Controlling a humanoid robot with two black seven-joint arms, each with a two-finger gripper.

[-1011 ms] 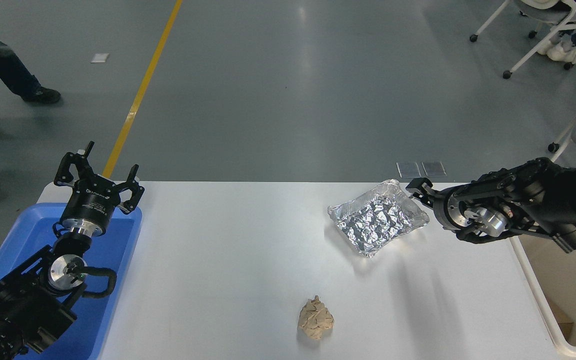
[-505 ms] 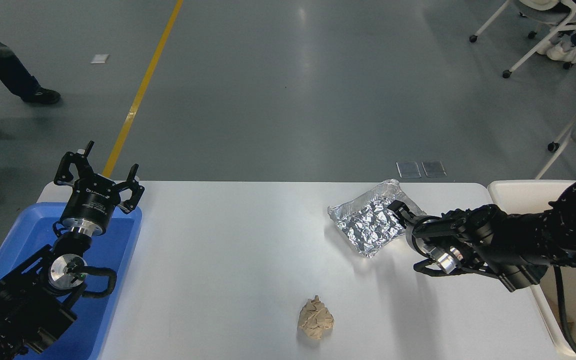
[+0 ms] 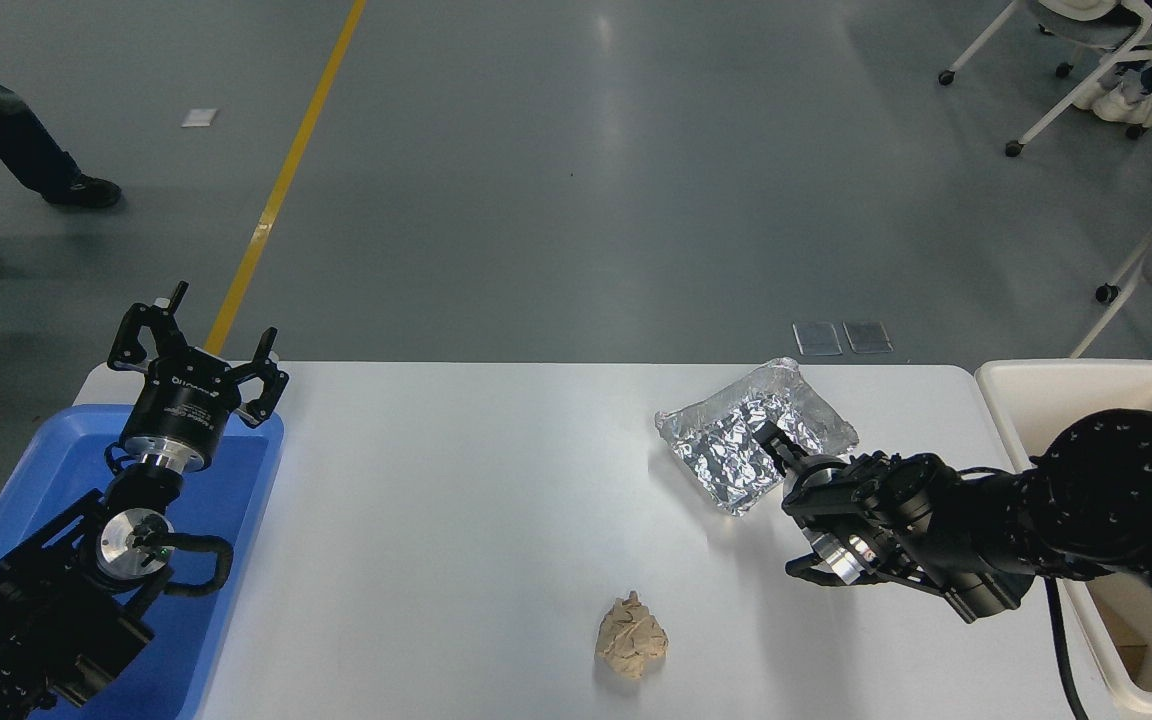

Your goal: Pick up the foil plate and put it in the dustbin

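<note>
Nothing binned yet. My right gripper (image 3: 774, 447) reaches in low from the right, fingertips over the foil plate (image 3: 748, 440)'s near-right rim; can't tell how wide it's open or if it has hold. Plate flat on the table (image 3: 456, 520), dustbin (image 3: 1076, 375) far right. Left gripper (image 3: 198, 345) parked, spread, empty.

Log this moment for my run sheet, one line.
right gripper over foil plate | plate on table | dustbin right | left gripper parked
</note>
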